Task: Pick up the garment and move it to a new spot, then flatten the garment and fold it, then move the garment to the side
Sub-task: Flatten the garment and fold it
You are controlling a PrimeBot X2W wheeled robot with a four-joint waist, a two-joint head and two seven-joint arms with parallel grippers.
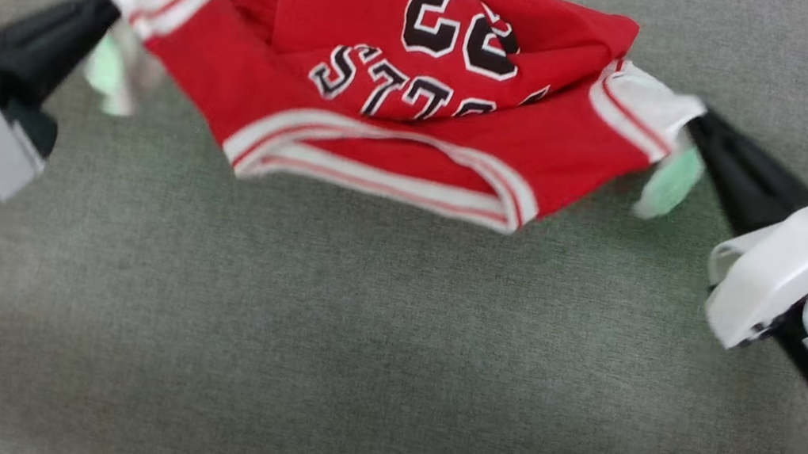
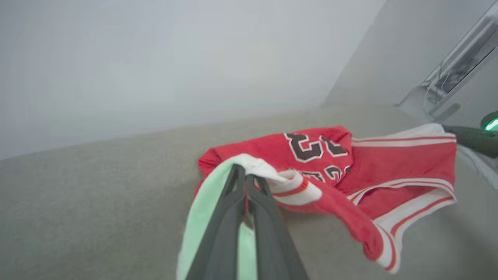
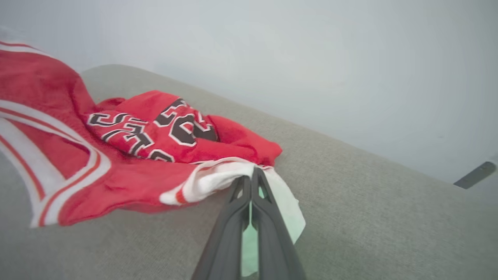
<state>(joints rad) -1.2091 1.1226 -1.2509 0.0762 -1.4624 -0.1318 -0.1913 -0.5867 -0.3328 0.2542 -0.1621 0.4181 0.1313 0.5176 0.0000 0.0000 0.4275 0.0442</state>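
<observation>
Left gripper (image 1: pixel 112 7) clamps the left sleeve of the garment (image 1: pixel 387 128); right gripper (image 1: pixel 696 122) clamps its right sleeve; crumpled middle sags between them over the grey surface (image 1: pixel 385 352); seemingly mid-transfer; next calls for lowering it while drawing both sleeves apart evenly.

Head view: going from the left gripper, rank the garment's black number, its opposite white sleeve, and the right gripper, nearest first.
1. Number, middle of the garment.
2. White sleeve, garment's right end.
3. Right gripper, clamped on that sleeve's tip, barely farther.
</observation>
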